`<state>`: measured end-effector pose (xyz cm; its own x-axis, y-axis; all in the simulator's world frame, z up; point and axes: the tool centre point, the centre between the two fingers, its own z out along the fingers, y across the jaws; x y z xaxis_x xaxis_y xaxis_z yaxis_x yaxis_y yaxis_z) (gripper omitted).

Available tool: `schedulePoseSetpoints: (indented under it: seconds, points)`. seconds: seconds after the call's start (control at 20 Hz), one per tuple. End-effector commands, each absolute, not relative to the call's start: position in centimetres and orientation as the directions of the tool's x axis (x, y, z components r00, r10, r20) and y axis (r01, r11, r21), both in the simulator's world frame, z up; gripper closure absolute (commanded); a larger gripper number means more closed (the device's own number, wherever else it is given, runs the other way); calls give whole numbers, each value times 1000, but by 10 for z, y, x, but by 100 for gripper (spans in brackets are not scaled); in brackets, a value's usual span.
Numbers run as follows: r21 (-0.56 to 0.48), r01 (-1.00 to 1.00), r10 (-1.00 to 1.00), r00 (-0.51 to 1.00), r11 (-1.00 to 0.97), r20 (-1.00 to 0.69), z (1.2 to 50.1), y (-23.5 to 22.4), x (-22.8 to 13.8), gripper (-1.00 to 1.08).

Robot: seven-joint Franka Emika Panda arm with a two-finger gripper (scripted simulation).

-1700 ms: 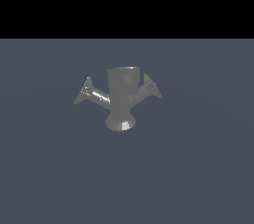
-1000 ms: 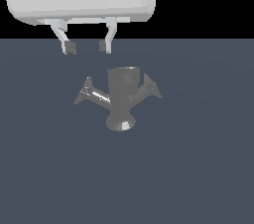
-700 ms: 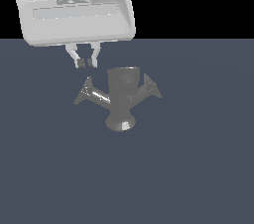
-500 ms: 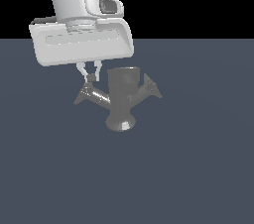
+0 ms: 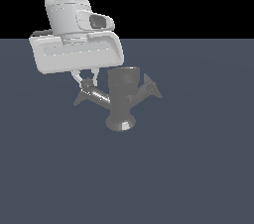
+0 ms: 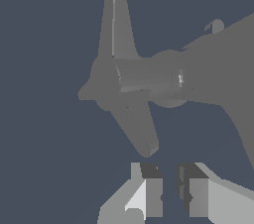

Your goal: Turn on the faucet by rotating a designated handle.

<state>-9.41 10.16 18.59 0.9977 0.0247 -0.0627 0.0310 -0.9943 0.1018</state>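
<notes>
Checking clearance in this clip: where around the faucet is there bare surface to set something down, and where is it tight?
Bare surface lies in front of the faucet foot and off to the exterior view's right, beyond the shorter arm. It is crowded on the exterior view's left, where the tool hangs right at the handle with its fingers close together.

1 faucet [image 5: 121, 96], 2 side arms, 1 gripper [image 5: 85, 80].
</notes>
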Motion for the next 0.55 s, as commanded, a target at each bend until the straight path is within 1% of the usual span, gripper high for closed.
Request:
schedulePoseSetpoints:
  seconds: [0.0,0.05,0.1,0.15,0.2,0.25,0.3,0.35,0.4,0.45,0.5]
  points:
    - [48,-111,-114,991,-993,-69,165,96,-26,63]
    - [31,-165,-165,986,-986,15,189,81,3,63]
    - [6,-259,-259,966,-966,28,189,70,-25,92]
    - [-19,-342,-342,939,-940,39,199,17,-29,92]
    - [37,-320,-317,946,-947,69,195,0,-23,82]
    - [-4,-369,-368,925,-929,90,202,-3,-11,64]
    - [-61,-443,-447,890,-894,88,202,22,4,79]
    - [-77,-462,-468,879,-883,87,204,7,1,79]
    - [-38,-454,-455,880,-890,136,203,-16,13,54]
    - [-15,-367,-366,922,-930,123,190,-1,7,74]
    - [-8,-342,-341,933,-940,119,186,15,7,74]
